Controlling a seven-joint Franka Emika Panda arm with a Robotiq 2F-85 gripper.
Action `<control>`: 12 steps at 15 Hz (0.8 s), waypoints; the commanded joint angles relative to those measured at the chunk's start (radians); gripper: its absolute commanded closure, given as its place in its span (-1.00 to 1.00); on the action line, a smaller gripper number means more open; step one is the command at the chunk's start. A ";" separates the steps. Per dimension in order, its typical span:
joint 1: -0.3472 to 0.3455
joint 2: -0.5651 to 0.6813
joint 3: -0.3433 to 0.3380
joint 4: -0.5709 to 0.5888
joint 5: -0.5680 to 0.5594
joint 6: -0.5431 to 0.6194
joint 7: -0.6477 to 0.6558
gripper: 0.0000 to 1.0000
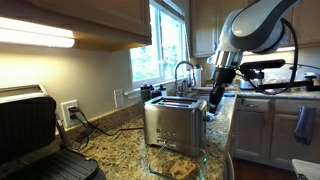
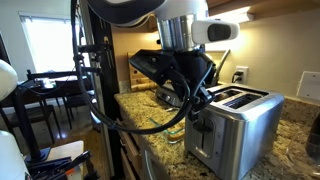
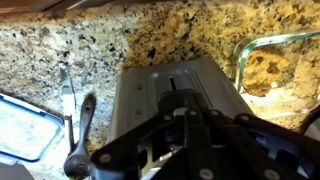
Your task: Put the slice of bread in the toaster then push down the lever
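Note:
The brushed-steel toaster (image 1: 173, 122) stands on the granite counter and shows in both exterior views (image 2: 240, 125). In the wrist view I look down on its end and lever slot. My gripper (image 1: 213, 100) hangs at the toaster's end (image 2: 197, 98). Its dark fingers look shut together over that end (image 3: 180, 108), and the lever shows just below them. I cannot tell whether a slice of bread sits in a slot. A tan, bread-like piece (image 3: 265, 70) lies in a glass dish beside the toaster.
The glass dish (image 1: 175, 165) sits in front of the toaster. The black-and-silver grill press (image 1: 30, 130) stands open on the counter. A power cord (image 3: 80, 125) and a second glass dish (image 3: 25, 125) lie beside the toaster. The sink faucet (image 1: 183, 72) is by the window.

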 commanded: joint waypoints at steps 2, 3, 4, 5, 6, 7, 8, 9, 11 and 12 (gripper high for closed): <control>0.019 -0.032 -0.014 -0.038 0.007 0.041 -0.011 0.95; 0.018 -0.029 -0.013 -0.038 0.005 0.041 -0.009 0.95; 0.018 -0.023 -0.012 -0.034 0.002 0.036 -0.007 0.95; 0.017 -0.020 -0.010 -0.034 0.001 0.039 -0.004 0.95; 0.018 -0.015 -0.008 -0.032 0.002 0.043 -0.001 0.95; 0.019 -0.010 -0.007 -0.029 0.002 0.045 0.001 0.95; 0.020 -0.001 -0.004 -0.025 0.002 0.048 0.006 0.95; 0.021 0.006 -0.001 -0.022 0.001 0.051 0.009 0.95; 0.023 0.015 0.003 -0.021 -0.001 0.055 0.013 0.95; 0.025 0.022 0.005 -0.018 0.000 0.058 0.016 0.95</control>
